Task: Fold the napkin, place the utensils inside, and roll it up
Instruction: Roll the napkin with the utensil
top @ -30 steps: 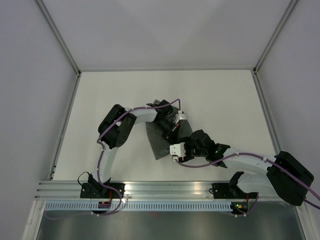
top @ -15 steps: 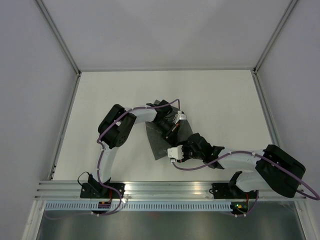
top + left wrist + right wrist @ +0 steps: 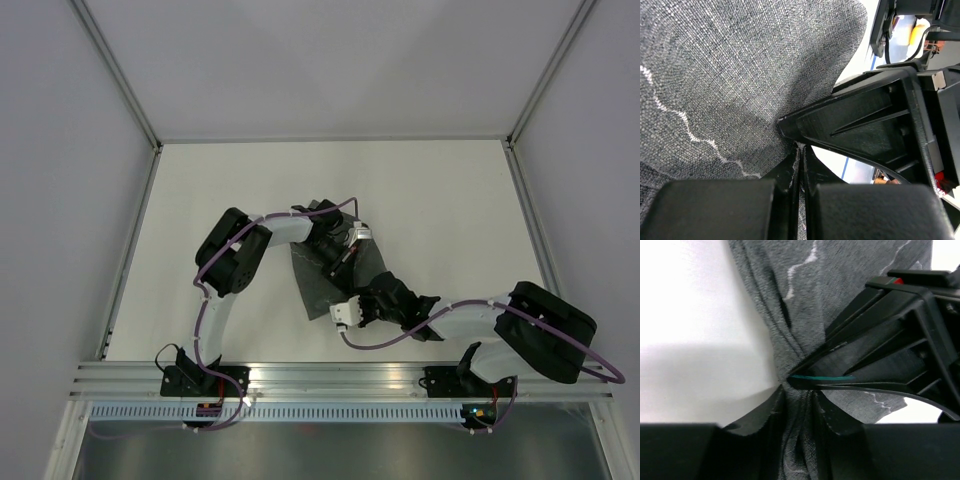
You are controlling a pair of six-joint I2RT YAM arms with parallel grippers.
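Item one, the napkin [image 3: 320, 285]: dark grey cloth with a pale wavy stitched line [image 3: 685, 117] near its hem, lying partly spread on the white surface [image 3: 220, 200], with one end gathered into folds. Both hands' fingertips are close together at its near part, with hardly any gap between them. Item two, your left hand [image 3: 345, 245]: closed on the napkin's near part, right beside your right hand's fingers. In the left wrist view the fingers pinch a ridge of cloth, and the rest fans out ahead of the fingertips. That arm is folded sharply at the elbow and reaches inward, wrist pitched down. Item three, your right hand [image 3: 350, 308]: closed on the near end. In the right wrist view bunched cloth is drawn into the fingertips, bare surface lies to one side of them and the rest of the napkin runs on ahead. That arm lies low, stretched across from its base. Utensils: none in view. Assessment: folding appears to be the step in hand. Both hands are on the cloth, so neither is nearer. The coming move likely turns on bringing the held end toward the far one.
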